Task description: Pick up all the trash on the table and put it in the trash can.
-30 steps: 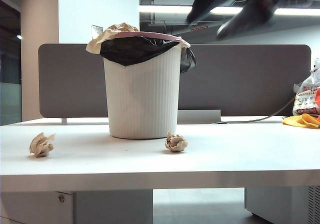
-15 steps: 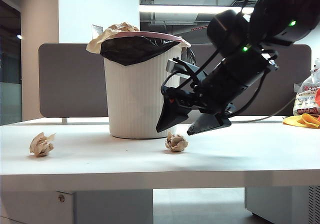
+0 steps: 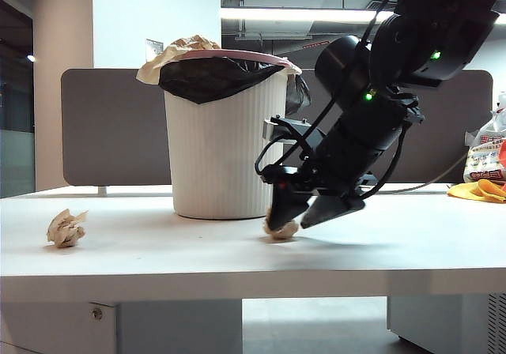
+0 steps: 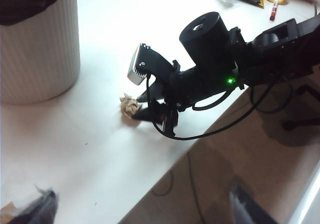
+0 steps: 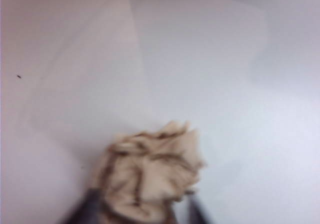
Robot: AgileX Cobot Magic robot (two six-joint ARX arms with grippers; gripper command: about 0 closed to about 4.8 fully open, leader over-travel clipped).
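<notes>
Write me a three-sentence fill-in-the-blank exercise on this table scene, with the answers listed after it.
1. The right gripper is down at the paper wad in front of the trash can, whose rim ring is ____.
2. A second paper wad lies alone on the ____ side of the table in the exterior view.
3. The left gripper holds ____.

Answers: pink; left; nothing
</notes>
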